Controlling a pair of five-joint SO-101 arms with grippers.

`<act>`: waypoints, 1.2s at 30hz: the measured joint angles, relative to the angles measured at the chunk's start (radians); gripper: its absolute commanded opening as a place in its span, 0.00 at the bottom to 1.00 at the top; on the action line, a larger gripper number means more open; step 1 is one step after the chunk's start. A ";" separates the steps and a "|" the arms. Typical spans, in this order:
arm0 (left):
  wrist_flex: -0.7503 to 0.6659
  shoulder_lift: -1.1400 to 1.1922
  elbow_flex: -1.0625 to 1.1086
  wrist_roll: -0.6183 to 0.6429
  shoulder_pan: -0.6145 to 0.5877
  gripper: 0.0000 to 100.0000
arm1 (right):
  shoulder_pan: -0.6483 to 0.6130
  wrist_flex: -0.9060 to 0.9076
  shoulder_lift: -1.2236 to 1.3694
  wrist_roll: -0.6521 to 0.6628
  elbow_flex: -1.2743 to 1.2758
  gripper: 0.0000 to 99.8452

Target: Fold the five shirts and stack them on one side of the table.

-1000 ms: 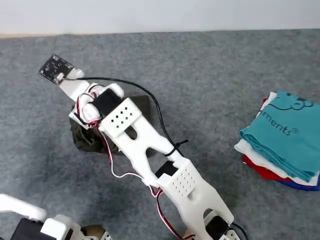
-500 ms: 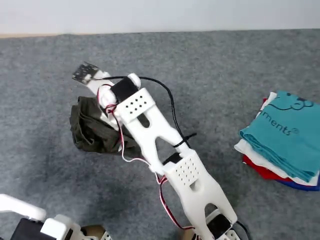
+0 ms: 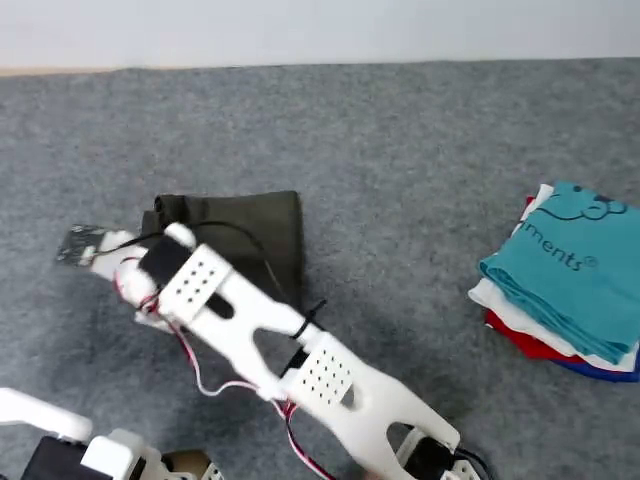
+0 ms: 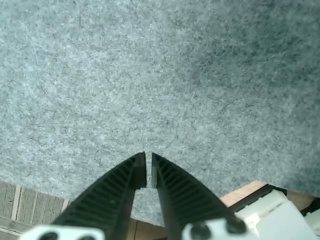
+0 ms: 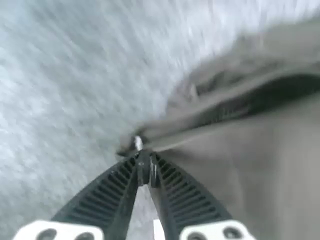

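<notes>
An olive shirt (image 3: 245, 235) lies flattened into a rough rectangle left of the table's middle. My right arm (image 3: 250, 330) stretches from the front edge across the shirt's near left corner, and its wrist hides that corner. In the right wrist view my right gripper (image 5: 145, 167) is shut at the folded edge of the olive shirt (image 5: 260, 165), pinching the cloth. At the right side sits a stack of folded shirts (image 3: 560, 300) with a teal one (image 3: 570, 255) on top. My left gripper (image 4: 148, 170) is slightly open over bare grey carpet with nothing in it.
Grey carpet (image 3: 400, 160) covers the table. The left arm's base (image 3: 60, 445) sits at the front left corner. A wooden table edge (image 4: 245, 192) shows close behind the left gripper. Open carpet lies between the olive shirt and the stack.
My right arm has swung from the far side of the olive shirt toward the front left. The shirt, bunched up half a second ago, now lies spread flat. The stack and left arm are unchanged.
</notes>
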 measured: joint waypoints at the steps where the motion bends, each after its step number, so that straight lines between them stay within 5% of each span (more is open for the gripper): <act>1: 0.000 0.000 0.000 0.000 0.000 0.03 | -0.002 0.000 0.000 0.000 -0.029 0.01; 17: 0.000 0.000 0.003 0.000 0.000 0.03 | 0.236 -0.043 0.048 0.083 -0.196 0.01; 36: 0.000 0.000 0.003 0.000 0.000 0.03 | 0.215 -0.755 0.301 0.295 -0.196 0.01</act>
